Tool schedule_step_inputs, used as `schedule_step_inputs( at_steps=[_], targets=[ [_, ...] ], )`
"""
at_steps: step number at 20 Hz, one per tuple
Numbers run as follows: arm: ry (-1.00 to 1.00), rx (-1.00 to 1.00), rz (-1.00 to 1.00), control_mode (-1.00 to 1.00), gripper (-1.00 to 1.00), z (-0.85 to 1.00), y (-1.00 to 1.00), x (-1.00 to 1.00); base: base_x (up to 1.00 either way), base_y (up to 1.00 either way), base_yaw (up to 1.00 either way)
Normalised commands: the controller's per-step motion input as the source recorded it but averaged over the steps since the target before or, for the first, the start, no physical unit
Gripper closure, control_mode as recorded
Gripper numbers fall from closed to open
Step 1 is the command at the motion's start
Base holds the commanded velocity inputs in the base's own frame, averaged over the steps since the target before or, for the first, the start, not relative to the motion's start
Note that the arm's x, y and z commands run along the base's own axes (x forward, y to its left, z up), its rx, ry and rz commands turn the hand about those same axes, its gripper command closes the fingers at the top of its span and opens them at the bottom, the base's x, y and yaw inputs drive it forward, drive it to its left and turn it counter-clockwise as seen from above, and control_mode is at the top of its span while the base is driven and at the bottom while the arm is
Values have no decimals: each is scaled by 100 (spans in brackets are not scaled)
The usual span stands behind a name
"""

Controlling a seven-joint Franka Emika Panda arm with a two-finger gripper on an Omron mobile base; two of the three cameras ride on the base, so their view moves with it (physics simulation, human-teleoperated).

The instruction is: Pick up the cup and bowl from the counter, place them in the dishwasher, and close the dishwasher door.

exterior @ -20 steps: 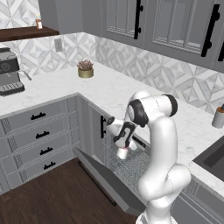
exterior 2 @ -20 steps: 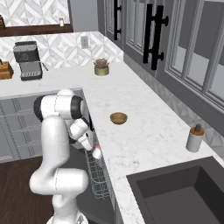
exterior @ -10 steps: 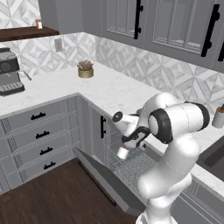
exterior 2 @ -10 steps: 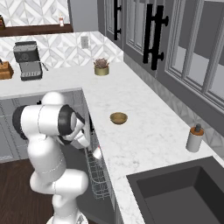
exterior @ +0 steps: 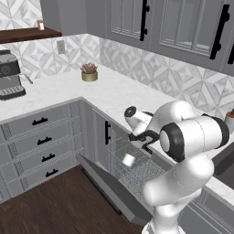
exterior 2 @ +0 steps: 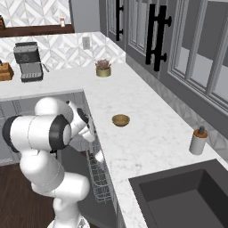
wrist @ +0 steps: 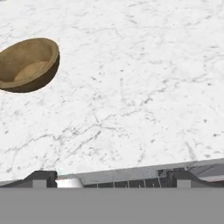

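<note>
On the counter point(exterior 2: 147, 133), the bowl point(exterior 2: 120, 120) sits upright by itself on the white marble, well in from the front edge and some way toward me from the gold pot with a plant point(exterior 2: 103, 69) in the corner. From the hand camera I see the same bowl point(wrist: 28, 64) up at the left, with bare veined marble between it and my two finger tips. The gripper point(wrist: 111, 179) hangs at the counter's front edge, its tips spread wide with nothing between them.

Below the edge, the cup point(exterior: 128, 160) lies tilted in the wire rack of the dishwasher point(exterior: 137, 169), under the gripper point(exterior: 145, 145) and apart from it. The dishwasher door point(exterior: 109, 187) is dropped open over the dark wood floor point(exterior: 50, 205).

Further along the counter from the bowl, a grey soap dispenser point(exterior 2: 197, 140) stands near the dark sink point(exterior 2: 187, 198). A coffee machine point(exterior 2: 27, 61) stands on the other leg of the counter, past the plant pot, under a wooden shelf point(exterior 2: 35, 30).
</note>
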Motion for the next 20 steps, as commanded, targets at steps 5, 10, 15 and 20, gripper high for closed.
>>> schedule_step_inputs(
  at_steps=[5,10,15,20],
  targets=[
    [0,5,6,-100,-100,2,-35,32,0,0,0],
    [0,3,8,-100,-100,0,-34,8,0,0,0],
    [0,3,7,-100,-100,0,-23,6,0,0,0],
    [0,10,5,-100,-100,0,-35,8,0,0,0]
  ],
)
